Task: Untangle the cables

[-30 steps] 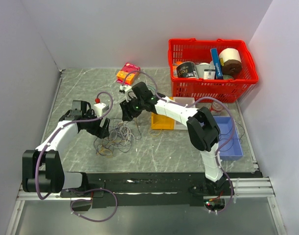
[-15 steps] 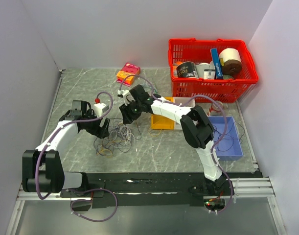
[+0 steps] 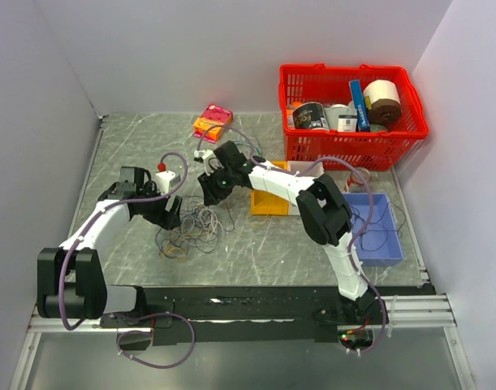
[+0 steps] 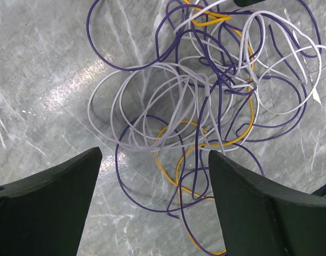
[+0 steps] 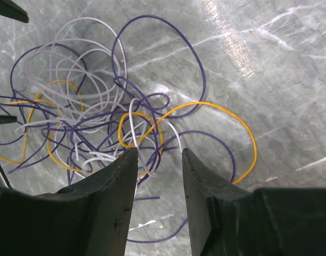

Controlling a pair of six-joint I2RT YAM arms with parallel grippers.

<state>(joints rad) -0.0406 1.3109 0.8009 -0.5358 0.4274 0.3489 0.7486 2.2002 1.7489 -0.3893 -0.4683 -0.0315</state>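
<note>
cables [image 3: 195,226] in a tangle on tabletop [image 3: 264,244]

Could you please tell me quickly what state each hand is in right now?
Left hand: wide open, empty, above the cables.
Right hand: partly open, cable strands at its fingertips, no grip visible.

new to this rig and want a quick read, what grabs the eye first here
A loose tangle of thin purple, white and yellow wire cables sprawls on the grey marbled tabletop at centre left, with the left gripper and right gripper both poised over it, jaws apart. At the far right corner stands a bright red plastic basket crammed with goods.
</note>
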